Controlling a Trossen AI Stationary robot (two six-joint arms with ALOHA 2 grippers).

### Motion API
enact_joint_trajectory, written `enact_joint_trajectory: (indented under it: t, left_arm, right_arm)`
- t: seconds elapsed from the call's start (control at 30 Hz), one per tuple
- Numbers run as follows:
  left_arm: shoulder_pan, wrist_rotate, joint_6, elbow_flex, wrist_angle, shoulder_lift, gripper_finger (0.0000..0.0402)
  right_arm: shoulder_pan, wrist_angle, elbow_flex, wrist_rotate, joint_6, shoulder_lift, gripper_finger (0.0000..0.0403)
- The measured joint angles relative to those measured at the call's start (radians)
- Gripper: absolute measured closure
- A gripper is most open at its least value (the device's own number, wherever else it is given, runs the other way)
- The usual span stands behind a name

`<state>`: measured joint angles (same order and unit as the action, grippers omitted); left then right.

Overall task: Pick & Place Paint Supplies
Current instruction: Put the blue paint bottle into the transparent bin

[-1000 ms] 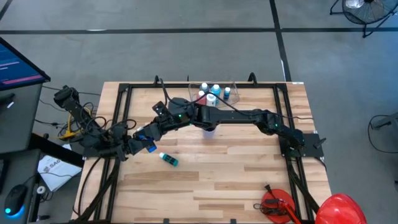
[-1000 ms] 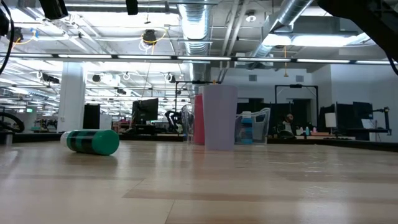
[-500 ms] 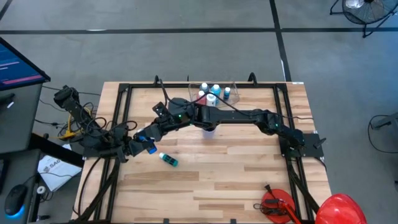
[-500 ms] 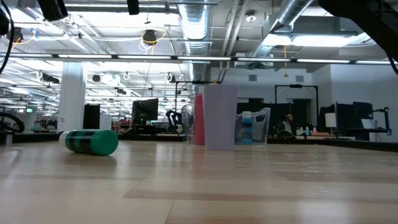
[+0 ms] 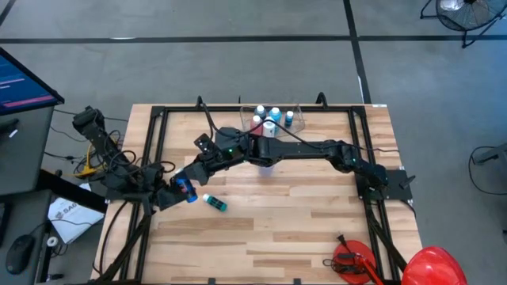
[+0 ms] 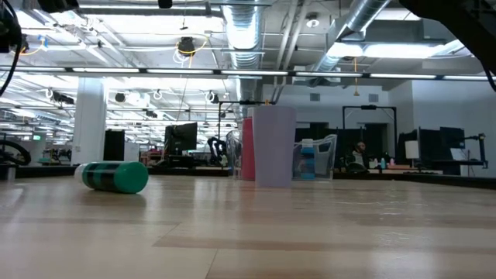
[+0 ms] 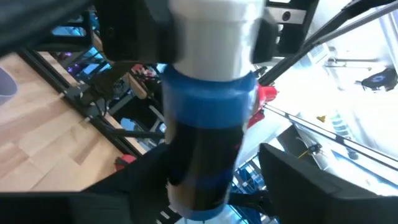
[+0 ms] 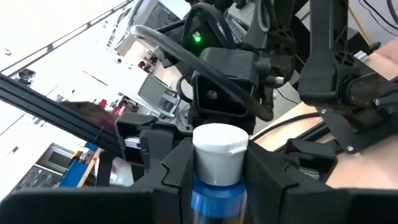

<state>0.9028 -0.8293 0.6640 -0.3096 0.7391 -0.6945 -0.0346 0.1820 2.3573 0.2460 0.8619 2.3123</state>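
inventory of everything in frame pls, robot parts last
blue paint bottle: 1, blue, white cap, in the air between both tools
teal paint bottle: 1, teal, lying on the table near the left arm
cup: 1, pale purple, upright, mid-table
clear tub: 1, far edge, holds several white-capped bottles
red items: 2, front right corner
right tool: shut on the blue paint bottle near its cap
left tool: open, fingers either side of the bottle's base

Purple cup (image 6: 274, 146), clear tub (image 6: 325, 156)
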Motion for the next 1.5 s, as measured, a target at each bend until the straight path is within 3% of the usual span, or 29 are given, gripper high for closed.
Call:
enact_joint_trajectory:
  t: [0.23,0.4,0.57,0.77,1.23,1.5]
  left_arm:
    - [0.006,0.018,0.029,0.000,-0.011,-0.001,0.0069]
    - [0.024,0.011,0.025,0.000,-0.023,0.000,0.0039]
    - [0.028,0.008,0.025,0.000,-0.025,0.000,0.0041]
    - [0.027,-0.028,0.027,0.000,-0.044,0.000,0.0053]
    - [0.027,-0.083,0.029,0.000,-0.063,-0.001,0.0066]
    - [0.025,-0.140,0.024,0.000,-0.068,-0.001,0.0066]
  right_arm:
    - [-0.005,0.041,0.000,-0.009,-0.001,0.000,0.0305]
    - [0.006,0.100,0.000,-0.009,-0.045,-0.028,0.0305]
    - [0.026,0.178,0.002,-0.062,-0.106,-0.088,0.0305]
    - [0.035,0.411,-0.002,-0.156,-0.206,-0.165,0.0305]
    - [0.021,0.659,-0.006,-0.626,-0.403,-0.335,0.0305]
    - [0.008,0.783,-0.006,-0.787,-0.427,-0.358,0.0305]
